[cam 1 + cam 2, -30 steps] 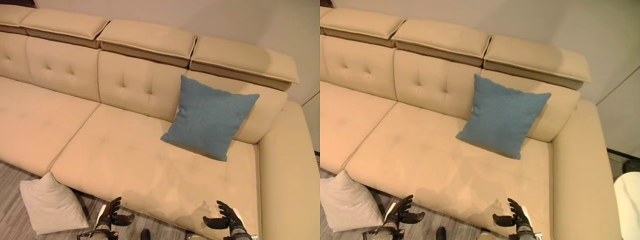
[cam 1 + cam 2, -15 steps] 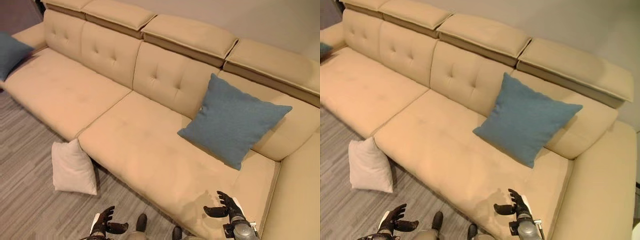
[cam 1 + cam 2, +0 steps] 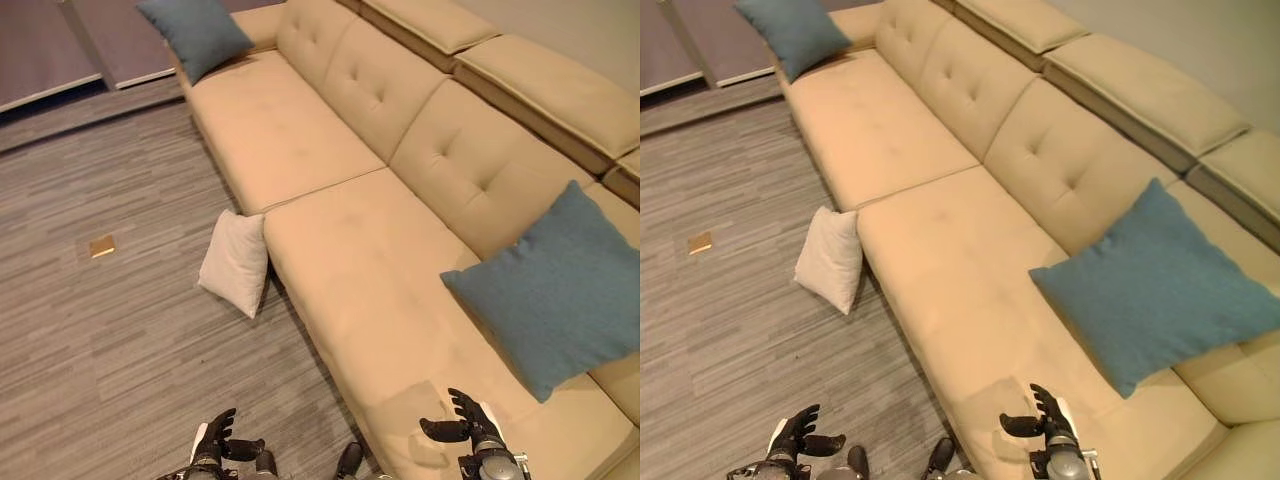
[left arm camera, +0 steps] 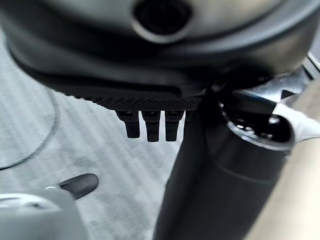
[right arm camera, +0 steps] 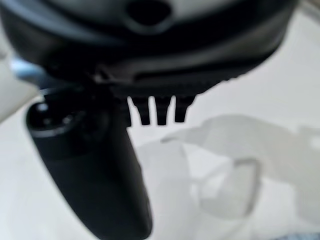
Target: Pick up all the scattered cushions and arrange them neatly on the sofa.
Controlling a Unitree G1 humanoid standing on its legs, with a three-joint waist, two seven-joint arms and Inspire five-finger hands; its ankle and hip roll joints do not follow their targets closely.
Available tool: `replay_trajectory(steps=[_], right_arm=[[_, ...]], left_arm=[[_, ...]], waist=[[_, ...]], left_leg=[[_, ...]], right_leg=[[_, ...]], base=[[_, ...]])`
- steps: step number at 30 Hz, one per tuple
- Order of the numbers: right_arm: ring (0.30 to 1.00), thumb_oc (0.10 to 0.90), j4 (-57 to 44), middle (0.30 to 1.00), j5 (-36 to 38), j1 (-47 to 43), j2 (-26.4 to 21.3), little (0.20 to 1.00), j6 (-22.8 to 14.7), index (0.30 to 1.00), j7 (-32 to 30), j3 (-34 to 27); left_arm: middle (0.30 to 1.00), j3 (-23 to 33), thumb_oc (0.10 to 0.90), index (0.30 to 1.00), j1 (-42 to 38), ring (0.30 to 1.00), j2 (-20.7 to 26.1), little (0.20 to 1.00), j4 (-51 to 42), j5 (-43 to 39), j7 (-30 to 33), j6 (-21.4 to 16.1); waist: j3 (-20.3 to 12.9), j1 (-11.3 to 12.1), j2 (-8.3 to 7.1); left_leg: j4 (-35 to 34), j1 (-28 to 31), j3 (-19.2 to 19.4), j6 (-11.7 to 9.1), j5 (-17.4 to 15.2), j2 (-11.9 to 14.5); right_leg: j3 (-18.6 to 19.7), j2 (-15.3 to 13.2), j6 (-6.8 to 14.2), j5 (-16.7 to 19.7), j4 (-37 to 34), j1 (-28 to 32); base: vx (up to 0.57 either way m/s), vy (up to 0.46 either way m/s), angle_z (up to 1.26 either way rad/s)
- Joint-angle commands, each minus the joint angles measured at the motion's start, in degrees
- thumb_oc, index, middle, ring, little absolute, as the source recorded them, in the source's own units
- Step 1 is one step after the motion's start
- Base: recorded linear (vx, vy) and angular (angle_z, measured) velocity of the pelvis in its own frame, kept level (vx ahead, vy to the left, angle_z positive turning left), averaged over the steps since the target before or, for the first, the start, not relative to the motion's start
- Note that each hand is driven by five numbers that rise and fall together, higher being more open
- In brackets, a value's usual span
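Left eye view: white cushion (image 3: 236, 262) on the floor, propped against the sofa (image 3: 330, 240) front edge; looks soft and light, best grabbed by a corner or top seam. Right eye view: open floor beside it, bare seat above. Left hand (image 3: 792, 438) and right hand (image 3: 1042, 416) released, empty.

Beige sofa (image 3: 330, 200) bearing two blue cushions (image 3: 560, 290); white cushion (image 3: 235, 262) on floor (image 3: 110, 330).

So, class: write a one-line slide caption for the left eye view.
White cushion on the floor against the beige sofa; two blue cushions seated; both hands empty.
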Motion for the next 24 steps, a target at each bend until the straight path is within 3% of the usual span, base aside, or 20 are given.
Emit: replay_trajectory(steps=[1, 3, 5, 7, 8, 9, 12, 14, 20, 21, 24], right_arm=[[0.900, 0.800, -1.3, 0.900, -1.7, 0.2, -1.2, 0.900, -2.2, 0.900, -0.9, 0.8], [0.900, 0.800, -1.6, 0.900, -3.9, -0.7, -0.4, 0.900, -1.8, 0.900, -0.9, 2.7], [0.900, 0.800, -1.6, 0.900, -3.9, -0.7, -0.4, 0.900, -1.8, 0.900, -0.9, 2.8], [0.900, 0.800, -2.7, 0.900, -4.4, -1.6, 0.8, 0.900, -1.8, 0.900, -0.6, 3.6], [0.900, 0.800, -3.6, 0.900, -4.5, -1.8, 1.4, 0.900, -2.0, 0.900, -0.5, 4.0], [0.900, 0.800, -4.0, 0.900, -4.5, -1.8, 1.6, 0.900, -2.0, 0.900, -0.3, 4.2], [0.900, 0.800, -4.7, 0.900, -3.5, -1.1, 1.8, 0.900, -2.3, 0.900, 0.0, 4.4], [0.900, 0.800, -4.2, 0.900, -2.8, -1.1, 1.6, 0.900, -2.3, 0.900, -0.1, 4.2], [0.900, 0.800, -3.3, 0.900, -2.5, -0.4, 1.2, 0.900, -2.2, 0.900, 0.3, 4.1], [0.900, 0.800, -3.8, 0.900, -2.2, 0.0, 0.6, 0.900, -2.4, 0.900, 0.4, 3.5], [0.900, 0.800, -3.4, 0.900, -1.8, -0.5, 0.4, 0.900, -2.4, 0.900, 0.4, 3.4]], left_arm=[[0.900, 1.2, 0.800, 0.900, 0.5, 0.900, 3.1, 0.900, -1.8, 1.6, 0.8, -2.1], [0.900, 2.5, 0.800, 0.900, 1.6, 0.900, 3.6, 0.900, -1.2, 1.5, 0.8, -2.0], [0.900, 2.5, 0.800, 0.900, 1.6, 0.900, 3.6, 0.900, -1.2, 1.5, 0.8, -2.0], [0.900, 3.9, 0.800, 0.900, 1.8, 0.900, 4.8, 0.900, 0.0, 2.2, 0.8, -1.7], [0.900, 4.2, 0.800, 0.900, 1.4, 0.900, 5.9, 0.900, 0.7, 3.0, 0.9, -1.8], [0.900, 4.4, 0.800, 0.900, 1.1, 0.900, 6.3, 0.900, 0.5, 3.0, 1.0, -1.9], [0.900, 3.9, 0.800, 0.900, 0.5, 0.900, 6.9, 0.900, -0.4, 2.6, 1.0, -2.2], [0.900, 3.4, 0.800, 0.900, -0.1, 0.900, 6.9, 0.900, -0.5, 2.5, 1.1, -2.3], [0.900, 2.8, 0.800, 0.900, -0.5, 0.900, 6.4, 0.900, 0.2, 2.6, 0.9, -2.3], [0.900, 2.8, 0.800, 0.900, -0.1, 0.900, 5.9, 0.900, -0.1, 2.5, 0.6, -2.2], [0.900, 2.8, 0.800, 0.900, 0.3, 0.900, 5.1, 0.900, -0.2, 1.9, 0.6, -2.0]], waist=[[-4.3, -1.1, -2.60], [-3.9, 0.8, -3.16], [-3.8, 0.8, -3.21], [-3.0, 1.7, -3.22], [-2.5, 1.5, -3.27], [-2.3, 1.2, -3.23], [-2.3, -0.6, -3.13], [-2.0, -1.1, -3.42], [-1.8, -1.4, -4.38], [-1.4, -1.4, -4.72], [-0.8, -1.3, -4.90]], left_leg=[[0.2, -1.5, 0.1, 1.5, -6.2, -3.0], [-1.5, -0.5, -2.3, 3.2, -6.6, -4.9], [-1.7, -0.4, -2.3, 3.2, -6.6, -5.0], [-2.8, 0.4, -4.3, 4.5, -6.5, -6.2], [-3.7, 1.0, -6.1, 5.1, -6.3, -6.9], [-4.0, 0.5, -6.4, 5.6, -5.1, -7.1], [-5.1, 0.9, -10.9, 5.3, -4.3, -8.3], [-4.9, 0.9, -13.4, 5.4, -4.6, -9.5], [-0.6, 0.3, -16.5, 4.1, -7.4, -11.2], [4.3, -1.4, -15.2, 3.2, -8.8, -11.4], [9.9, -4.3, -12.4, 1.9, -9.8, -10.5]], right_leg=[[5.7, -4.0, 6.9, -3.3, 0.3, 4.4], [5.5, -5.1, 7.6, -3.8, 3.5, 4.6], [5.5, -5.2, 7.6, -3.9, 3.7, 4.6], [6.4, -6.9, 8.0, -4.4, 10.2, 2.6], [9.4, -7.2, 8.5, -4.1, 14.2, 0.7], [11.3, -6.6, 8.1, -2.7, 14.8, -0.9], [21.6, -0.2, 7.6, -4.1, 12.4, -3.8], [24.2, 1.4, 7.8, -2.8, 9.5, -4.6], [23.6, 1.2, 7.5, -1.3, 4.3, -2.7], [23.0, 0.6, 7.1, -1.4, 3.2, -1.4], [21.9, 0.0, 6.8, -1.3, 2.3, -0.1]], base=[[0.07, 0.174, 1.76], [0.05, 0.222, 1.42], [0.01, 0.127, 0.06], [0.02, 0.209, 0.17], [-0.04, 0.164, 0.56], [-0.01, 0.110, 0.92], [0.09, 0.033, 1.12], [0.13, -0.019, 1.09], [0.12, -0.076, 0.74], [0.09, -0.068, 0.71], [0.04, -0.027, 0.45]])
